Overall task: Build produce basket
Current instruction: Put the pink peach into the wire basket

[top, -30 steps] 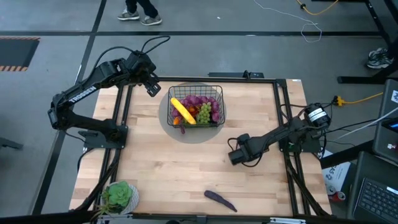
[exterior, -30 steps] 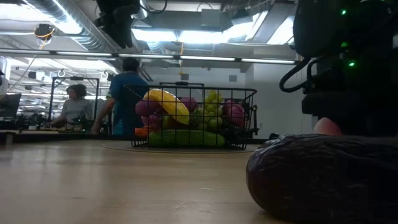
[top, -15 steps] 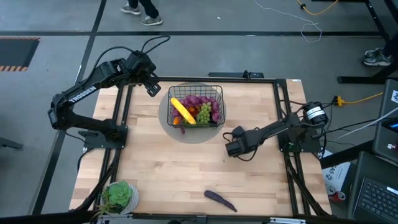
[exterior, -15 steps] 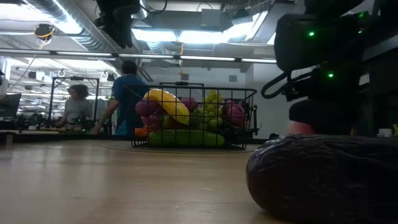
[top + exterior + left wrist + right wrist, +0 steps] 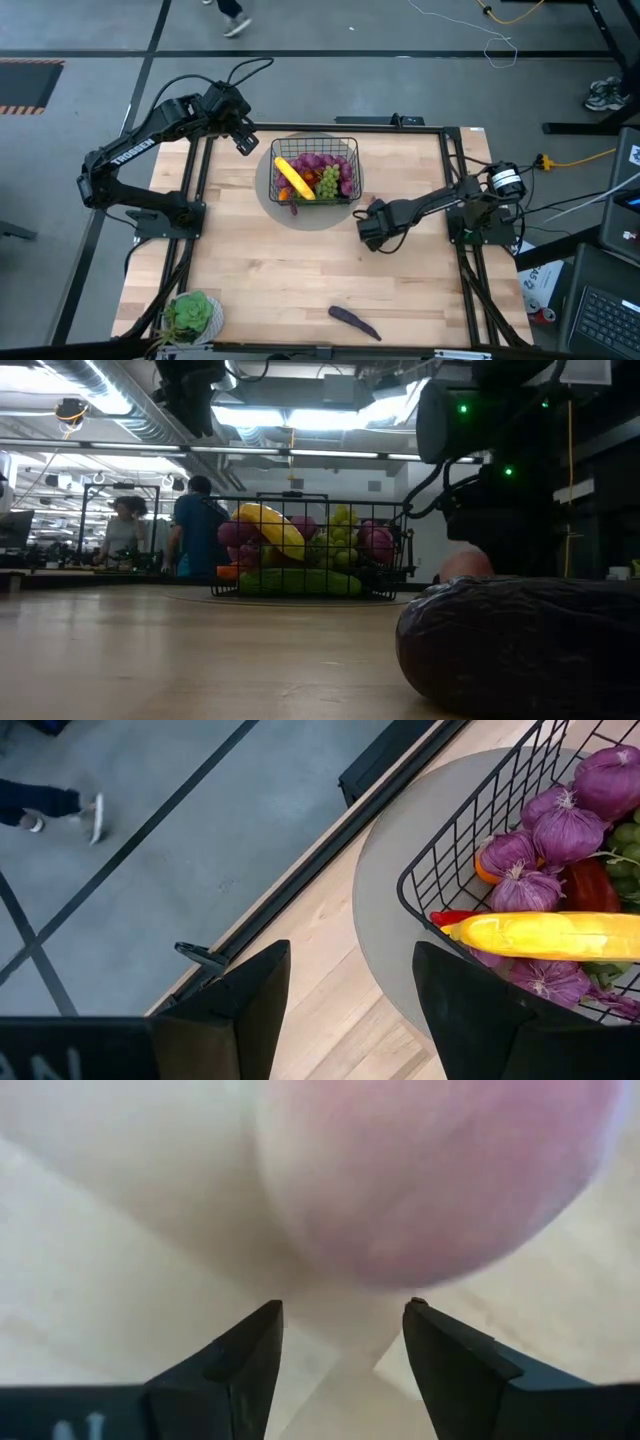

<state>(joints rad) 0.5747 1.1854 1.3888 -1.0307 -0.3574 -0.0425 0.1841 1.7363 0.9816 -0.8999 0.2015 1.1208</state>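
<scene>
Right gripper (image 5: 368, 228) low at the basket's (image 5: 352, 146) four o'clock, fingers parted just short of a pink peach (image 5: 430, 1170) on the table (image 5: 260, 270), presumably for grasping; left gripper (image 5: 246, 140) parked released at ten o'clock.

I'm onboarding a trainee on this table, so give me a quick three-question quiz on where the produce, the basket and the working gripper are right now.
1. True or false: the long purple eggplant lies inside the square black wire-grid basket.
2. What sits just ahead of the open right gripper? A: a yellow banana. B: the round pink peach. C: a green cucumber.
3. What does the basket stand on?
Key: 1 false, it lies on the table; 2 B; 3 the round grey disc.
</scene>
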